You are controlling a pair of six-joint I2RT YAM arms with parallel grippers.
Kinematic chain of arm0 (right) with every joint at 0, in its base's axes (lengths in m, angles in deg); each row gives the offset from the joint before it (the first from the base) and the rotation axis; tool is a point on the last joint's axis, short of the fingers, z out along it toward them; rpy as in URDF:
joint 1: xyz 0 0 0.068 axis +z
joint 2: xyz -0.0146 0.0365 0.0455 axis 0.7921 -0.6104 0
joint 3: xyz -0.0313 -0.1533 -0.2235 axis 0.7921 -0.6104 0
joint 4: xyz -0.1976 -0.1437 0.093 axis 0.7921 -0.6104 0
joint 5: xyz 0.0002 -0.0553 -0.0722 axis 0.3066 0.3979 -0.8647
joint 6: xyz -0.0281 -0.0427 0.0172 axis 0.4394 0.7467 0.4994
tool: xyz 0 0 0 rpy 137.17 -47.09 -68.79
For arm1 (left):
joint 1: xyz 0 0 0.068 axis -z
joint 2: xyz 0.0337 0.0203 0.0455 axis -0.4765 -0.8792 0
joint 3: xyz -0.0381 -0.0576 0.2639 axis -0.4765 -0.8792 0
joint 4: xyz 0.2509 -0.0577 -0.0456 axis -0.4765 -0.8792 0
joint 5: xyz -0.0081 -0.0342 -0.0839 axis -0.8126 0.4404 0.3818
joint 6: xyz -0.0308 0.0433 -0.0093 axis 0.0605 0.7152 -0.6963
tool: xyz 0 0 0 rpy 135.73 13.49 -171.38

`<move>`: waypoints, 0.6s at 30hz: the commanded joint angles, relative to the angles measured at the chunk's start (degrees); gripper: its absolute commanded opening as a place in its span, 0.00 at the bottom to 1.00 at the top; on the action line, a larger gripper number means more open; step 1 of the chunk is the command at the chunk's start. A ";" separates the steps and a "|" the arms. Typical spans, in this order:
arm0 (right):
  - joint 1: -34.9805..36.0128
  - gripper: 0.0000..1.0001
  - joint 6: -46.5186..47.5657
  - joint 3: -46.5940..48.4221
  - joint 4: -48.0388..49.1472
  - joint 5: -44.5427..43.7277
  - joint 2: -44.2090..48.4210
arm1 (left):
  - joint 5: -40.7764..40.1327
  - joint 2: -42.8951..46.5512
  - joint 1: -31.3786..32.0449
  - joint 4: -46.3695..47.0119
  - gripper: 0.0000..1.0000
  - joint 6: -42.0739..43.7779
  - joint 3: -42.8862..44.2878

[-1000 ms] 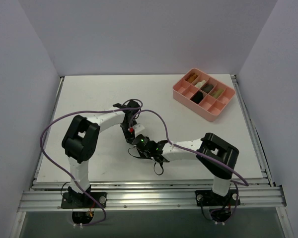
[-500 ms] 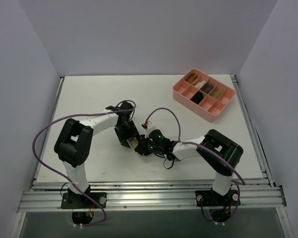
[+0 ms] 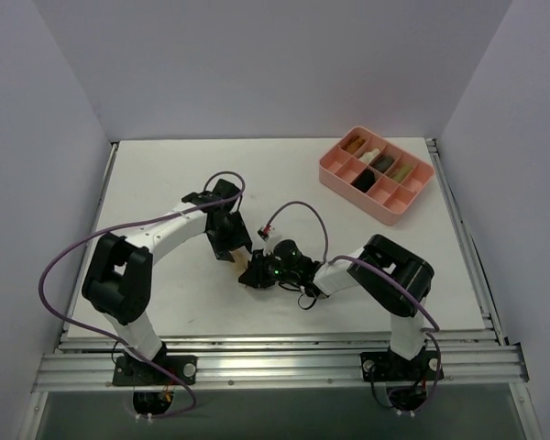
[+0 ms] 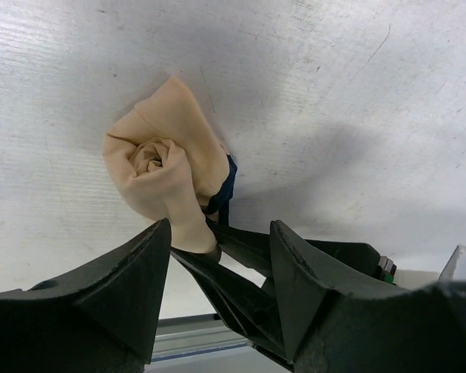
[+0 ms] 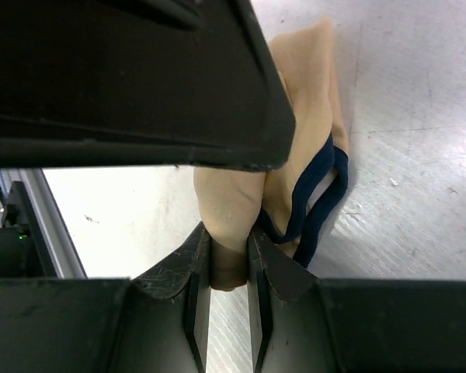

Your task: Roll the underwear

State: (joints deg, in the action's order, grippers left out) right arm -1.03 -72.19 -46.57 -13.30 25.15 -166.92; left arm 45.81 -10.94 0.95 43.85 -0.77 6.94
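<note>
The underwear [image 4: 165, 172] is a small tan roll with dark trim, its spiral end showing in the left wrist view. It lies low over the white table near the middle [image 3: 254, 267]. My right gripper [image 5: 229, 260] is shut on one end of the roll [image 5: 301, 109], and a loop of dark trim hangs beside its fingers. My left gripper [image 4: 219, 260] stands open just behind the roll, one finger on each side of the right gripper's fingers and apart from the cloth. From above, the left gripper [image 3: 236, 256] sits up-left of the right gripper [image 3: 255, 274].
A pink divided tray [image 3: 353, 196] with several rolled cloths stands at the back right. Purple cables loop over both arms. The metal rail [image 3: 275, 362] runs along the near edge.
The left gripper has opened, let go of the roll and drawn back up-left. The right gripper stays shut on the roll and has shifted slightly left.
</note>
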 commanded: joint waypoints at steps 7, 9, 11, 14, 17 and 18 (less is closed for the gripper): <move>0.68 0.00 -0.51 -3.01 -21.05 1.87 -7.55 | -2.58 6.03 -0.40 0.83 0.56 3.45 -6.06; 0.59 0.00 -0.69 -2.57 -21.40 1.87 -7.73 | -3.01 6.56 -0.32 0.66 0.55 3.36 -6.77; 0.42 0.00 -0.77 -2.13 -21.75 2.13 -7.90 | -3.37 7.26 -0.40 0.39 0.55 3.62 -7.56; 0.33 0.00 -0.69 -1.69 -22.19 2.31 -8.43 | -4.16 7.88 -0.40 -0.14 0.55 3.71 -8.18; 0.24 0.00 -0.86 -1.60 -22.02 2.48 -8.70 | -5.73 7.79 -0.40 -0.14 0.56 3.36 -8.62; 0.24 0.00 -0.95 -1.69 -22.01 2.57 -8.52 | -6.26 7.53 -0.40 0.04 0.57 2.93 -9.14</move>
State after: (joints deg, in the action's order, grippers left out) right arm -1.36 -74.97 -44.32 -12.87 28.97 -169.32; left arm 42.38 -5.57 0.95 43.83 2.18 -1.52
